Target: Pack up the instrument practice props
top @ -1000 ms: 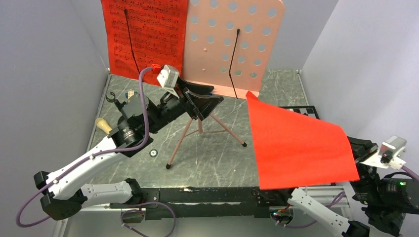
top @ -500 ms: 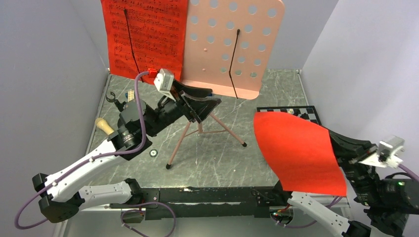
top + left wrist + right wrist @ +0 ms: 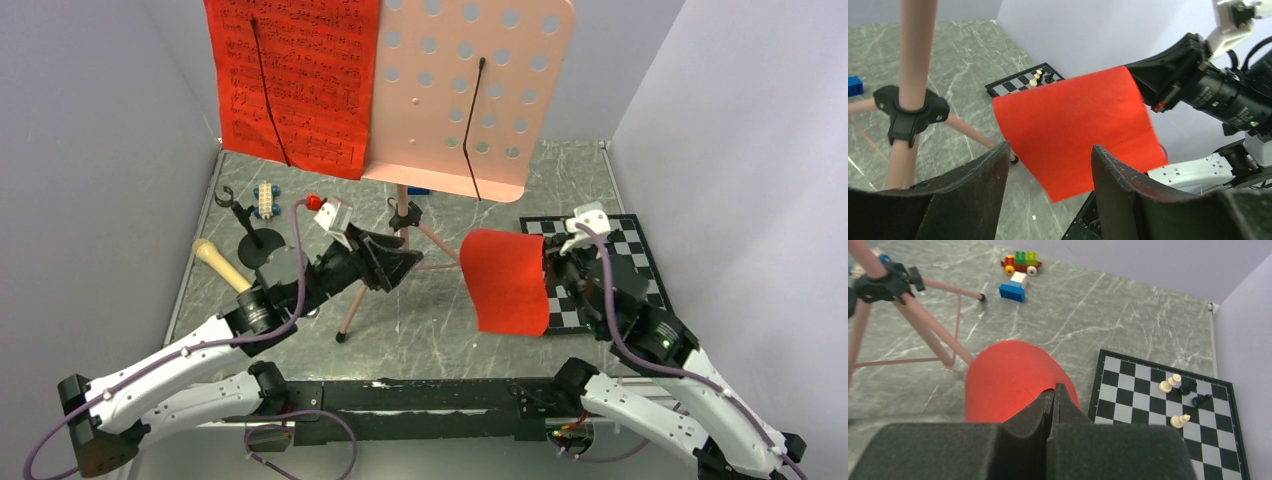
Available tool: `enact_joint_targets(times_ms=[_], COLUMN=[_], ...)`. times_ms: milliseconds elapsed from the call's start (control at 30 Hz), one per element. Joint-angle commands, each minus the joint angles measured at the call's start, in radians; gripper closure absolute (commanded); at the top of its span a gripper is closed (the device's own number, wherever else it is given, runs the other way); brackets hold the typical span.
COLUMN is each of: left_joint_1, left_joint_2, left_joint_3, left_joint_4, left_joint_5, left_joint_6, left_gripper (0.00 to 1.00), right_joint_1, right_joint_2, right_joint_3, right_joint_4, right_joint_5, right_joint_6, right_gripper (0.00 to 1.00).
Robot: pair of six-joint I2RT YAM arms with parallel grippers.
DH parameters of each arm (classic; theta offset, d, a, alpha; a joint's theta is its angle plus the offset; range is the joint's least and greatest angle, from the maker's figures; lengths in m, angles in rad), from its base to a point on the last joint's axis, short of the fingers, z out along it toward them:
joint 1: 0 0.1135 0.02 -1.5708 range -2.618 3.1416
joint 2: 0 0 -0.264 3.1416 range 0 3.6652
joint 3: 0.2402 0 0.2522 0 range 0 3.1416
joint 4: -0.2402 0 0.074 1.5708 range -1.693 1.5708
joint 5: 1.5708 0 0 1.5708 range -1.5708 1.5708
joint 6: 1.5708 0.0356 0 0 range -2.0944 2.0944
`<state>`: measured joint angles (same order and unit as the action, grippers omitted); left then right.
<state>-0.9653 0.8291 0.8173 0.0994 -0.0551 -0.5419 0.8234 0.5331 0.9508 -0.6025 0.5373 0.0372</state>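
Top external view, items listed by place relative to the pink music stand (image 3: pixel 470 90), which stands on its tripod at the back middle of the grey surface (image 3: pixel 440 320). Far left of the stand: beige foam-headed microphone (image 3: pixel 215 262), lying flat on the surface. Left of the stand, just beside the microphone: small black round-base mic stand (image 3: pixel 255 240), upright. Left of the stand and further back: toy block car (image 3: pixel 266 198). On the left half of the stand's desk: red sheet-music page (image 3: pixel 295 80), printed side out, under a black wire retainer. Close in front of the stand's tripod legs: left hand (image 3: pixel 395 268), its fingers spread wide apart and holding nothing; in the left wrist view the stand's pole rises just to one side of the gap. Right of the tripod: loose red page (image 3: pixel 508 280), curled and hanging clear of the surface. At that page's right edge: right hand (image 3: pixel 548 272), its fingers pressed together on the sheet, as the right wrist view confirms. Far right of the stand: chessboard (image 3: pixel 630 250), flat, with a few pieces on it.
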Motion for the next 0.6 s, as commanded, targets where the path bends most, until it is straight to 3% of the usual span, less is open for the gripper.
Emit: enact_joint_targets(times_ms=[0, 200, 500, 567], left_joint_1=[0.002, 0.002, 0.001, 0.002], left_joint_2=[-0.101, -0.199, -0.345, -0.376], left_joint_3=[-0.061, -0.129, -0.205, -0.226], left_joint_4=[0.026, -0.022, -0.097, -0.098], left_joint_5=[-0.047, -0.08, -0.127, -0.138], left_joint_6=[-0.052, -0.066, -0.102, -0.112], left_gripper=[0.35, 0.35, 0.34, 0.34], right_joint_1=[-0.002, -0.136, -0.595, -0.652], right_joint_2=[0.067, 0.237, 0.398, 0.46], right_joint_3=[-0.008, 0.025, 0.099, 0.13], right_joint_4=[0.157, 0.192, 0.264, 0.279], right_joint_5=[0.104, 0.014, -0.478, -0.53], right_joint_6=[0.024, 0.054, 0.309, 0.373], right_gripper=[1.0, 1.0, 1.0, 1.0])
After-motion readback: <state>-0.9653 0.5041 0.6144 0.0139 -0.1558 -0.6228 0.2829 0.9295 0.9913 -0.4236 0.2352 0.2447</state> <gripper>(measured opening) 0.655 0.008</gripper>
